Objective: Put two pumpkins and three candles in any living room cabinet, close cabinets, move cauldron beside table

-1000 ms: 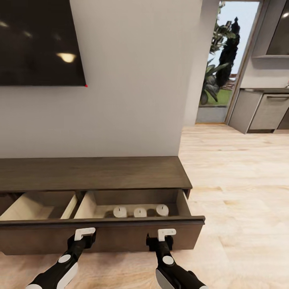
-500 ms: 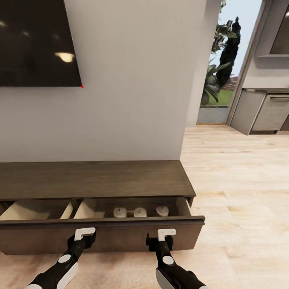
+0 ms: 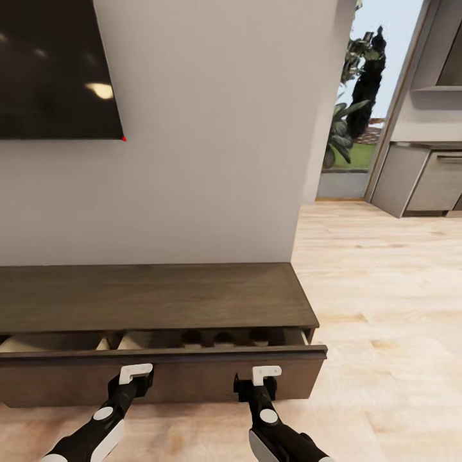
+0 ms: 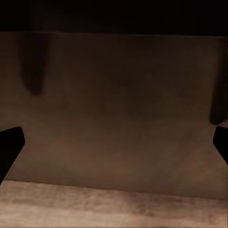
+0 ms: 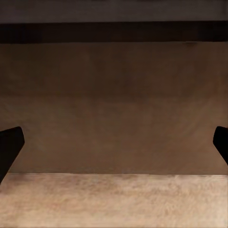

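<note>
The low dark-brown cabinet (image 3: 154, 295) stands against the wall with its wide drawer front (image 3: 186, 378) out by a narrow gap. In that shadowed gap the tops of three candles (image 3: 224, 337) just show in a row. My left gripper (image 3: 136, 380) and right gripper (image 3: 264, 381) are both open, and their fingertips are up against the drawer front. The left wrist view has the brown front (image 4: 118, 109) close between spread black fingertips (image 4: 9, 145). The right wrist view shows the same panel (image 5: 114, 109) and fingertips (image 5: 9, 145). The pumpkins, cauldron and table are out of view.
A dark TV screen (image 3: 51, 64) hangs on the white wall above the cabinet. Light wood floor (image 3: 385, 308) stretches open to the right, toward a doorway with plants (image 3: 353, 115) and grey kitchen units (image 3: 430, 183).
The drawer has slid in under the cabinet top, so the candles went from plainly lit to nearly covered. The view has moved forward with it; both grippers stay on the drawer front.
</note>
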